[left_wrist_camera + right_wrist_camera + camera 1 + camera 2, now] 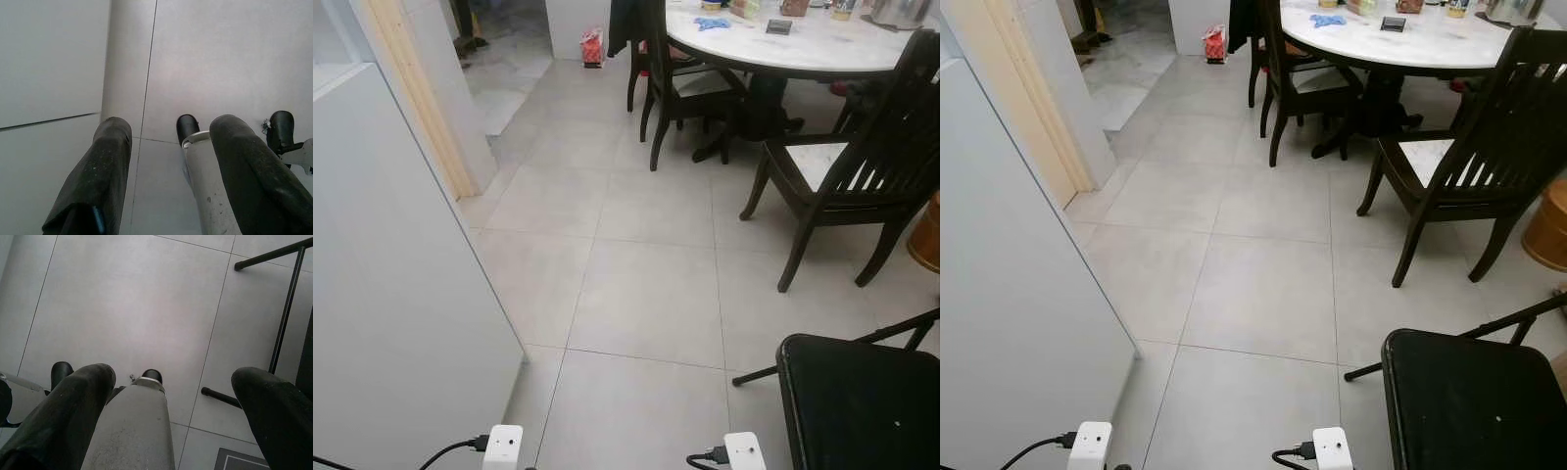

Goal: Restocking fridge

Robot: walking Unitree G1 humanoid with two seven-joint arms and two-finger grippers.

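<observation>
A tall white appliance wall [391, 294], apparently the fridge's side, stands close on my left; in the left wrist view its white face [49, 63] shows a thin seam. Both arms hang low, their white wrist units [502, 446] [742, 450] at the bottom of the eye views. My left gripper [171, 126] is open over the grey floor tiles beside the white face, with nothing between its fingers [110, 161]. My right gripper [173, 373] is open too and holds nothing, above bare tile near a black chair leg [220, 397]. My own legs and feet show between the fingers.
A black folding chair [857, 401] stands close at my right. Ahead is a round marble table [822, 49] with small items on it, ringed by dark wooden chairs [862, 166] [680, 78]. A wood-framed doorway [421, 98] opens at left. A red bag [592, 46] lies far back.
</observation>
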